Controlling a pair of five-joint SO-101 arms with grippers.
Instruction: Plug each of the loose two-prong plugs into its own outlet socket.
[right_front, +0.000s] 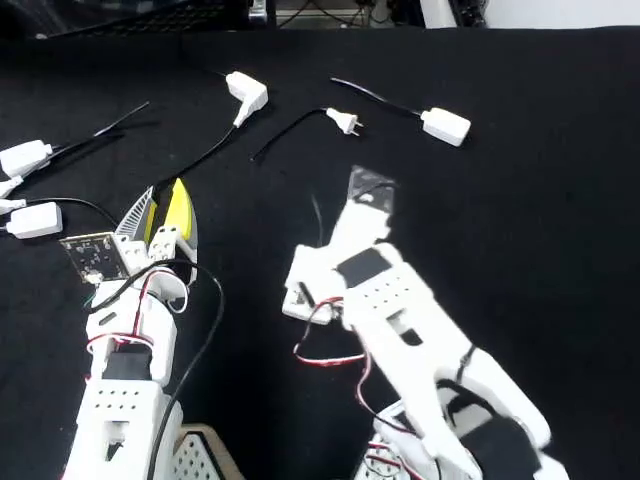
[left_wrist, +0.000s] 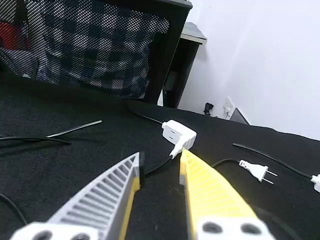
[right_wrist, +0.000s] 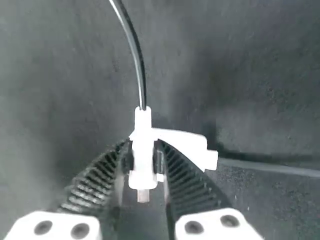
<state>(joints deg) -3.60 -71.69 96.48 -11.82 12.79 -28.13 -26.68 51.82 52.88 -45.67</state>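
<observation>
Right gripper (right_wrist: 143, 148) clamped on white plug (right_wrist: 142, 125) near the table (right_front: 560, 200) middle. Left gripper (left_wrist: 160, 156) half-open, outlet socket (left_wrist: 177, 134) just beyond its tips.

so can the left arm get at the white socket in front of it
probably yes: the left end effector is open and points at the white socket, with just its own cable lying between them
</observation>
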